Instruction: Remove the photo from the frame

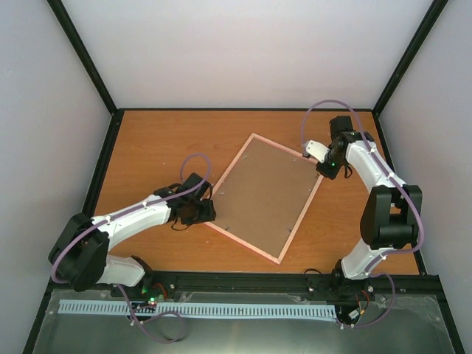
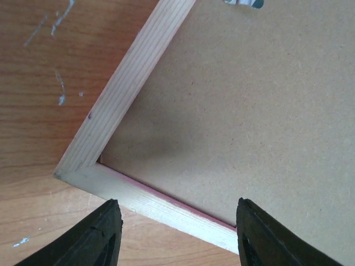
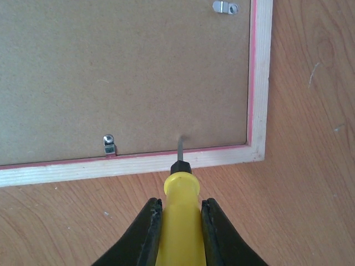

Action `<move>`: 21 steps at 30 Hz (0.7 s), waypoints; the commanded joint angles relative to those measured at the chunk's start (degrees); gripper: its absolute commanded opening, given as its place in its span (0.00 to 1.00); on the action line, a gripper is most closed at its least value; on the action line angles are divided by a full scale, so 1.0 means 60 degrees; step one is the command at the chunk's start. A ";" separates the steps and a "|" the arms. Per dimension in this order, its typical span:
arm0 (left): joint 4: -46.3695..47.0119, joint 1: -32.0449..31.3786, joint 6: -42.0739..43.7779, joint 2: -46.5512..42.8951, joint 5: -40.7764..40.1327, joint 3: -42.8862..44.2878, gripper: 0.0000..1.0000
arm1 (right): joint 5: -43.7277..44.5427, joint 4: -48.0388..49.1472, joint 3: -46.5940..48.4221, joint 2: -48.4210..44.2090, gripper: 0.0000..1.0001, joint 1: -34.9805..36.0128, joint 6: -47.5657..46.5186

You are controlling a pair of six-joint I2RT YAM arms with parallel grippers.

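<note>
While the frame (image 1: 265,198) lies face down in the middle of the worktop (image 1: 147,147), its plain brown backing board (image 3: 111,66) faces up and hides the photo from every view. The right tool (image 3: 181,206) is clamped on the yellow handle of a screwdriver (image 3: 178,188). The short dark blade reaches over the pale wooden rail, and its tip touches the board just inside the pink inner edge, near the frame's far right corner. 2 small metal tabs (image 3: 109,144) sit on the board along the rails there, 1 just left of the blade and 1 further along the adjoining side. The left tool (image 2: 177,238) has its jaws well apart and holds nothing. Its 2 black fingers (image 2: 94,238) stand on either side of the rail at the frame's left corner, and contact with the wood cannot be made out from the wrist view. Seen from above, the frame sits turned on the worktop: its long axis runs diagonally from far right to near left, with 1 corner pointing at the back wall and the opposite corner pointing toward the arm bases.
</note>
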 commanded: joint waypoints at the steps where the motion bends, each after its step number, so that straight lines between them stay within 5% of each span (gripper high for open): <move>1: 0.0618 -0.0025 -0.0664 0.0012 0.0335 -0.0181 0.57 | 0.0431 -0.0226 0.0084 0.0087 0.03 -0.0036 -0.0321; 21: 0.1809 0.0869 -0.0283 0.2009 -0.0446 -0.0180 0.57 | 0.0757 -0.0758 -0.1690 -0.1230 0.03 -0.0043 -0.0559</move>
